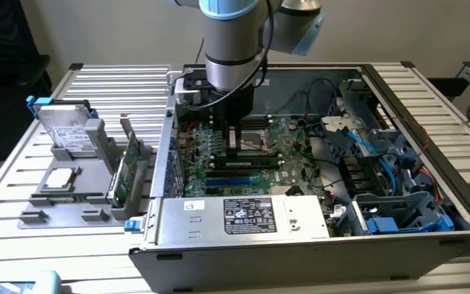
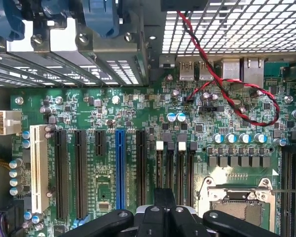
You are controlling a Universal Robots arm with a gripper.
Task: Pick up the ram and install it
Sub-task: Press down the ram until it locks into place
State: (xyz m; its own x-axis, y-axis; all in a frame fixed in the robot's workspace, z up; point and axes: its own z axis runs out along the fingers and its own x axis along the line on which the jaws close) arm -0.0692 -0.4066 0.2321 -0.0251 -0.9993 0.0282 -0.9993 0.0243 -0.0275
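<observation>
Alignment decides this step. The end effector (image 1: 233, 136) hangs inside the open computer case (image 1: 415, 236), above the motherboard (image 2: 138, 123), with its fingers pressed together; I cannot tell if they touch anything. The ram (image 1: 247, 163) lies just below it, at about 6 o'clock from the fingers in the exterior view, long and dark across the memory slots (image 1: 233, 181); whether it is fully seated I cannot tell. To do it well, I judge the push should go straight down, evenly along the stick, without tilting it toward the processor socket (image 2: 241, 207).
</observation>
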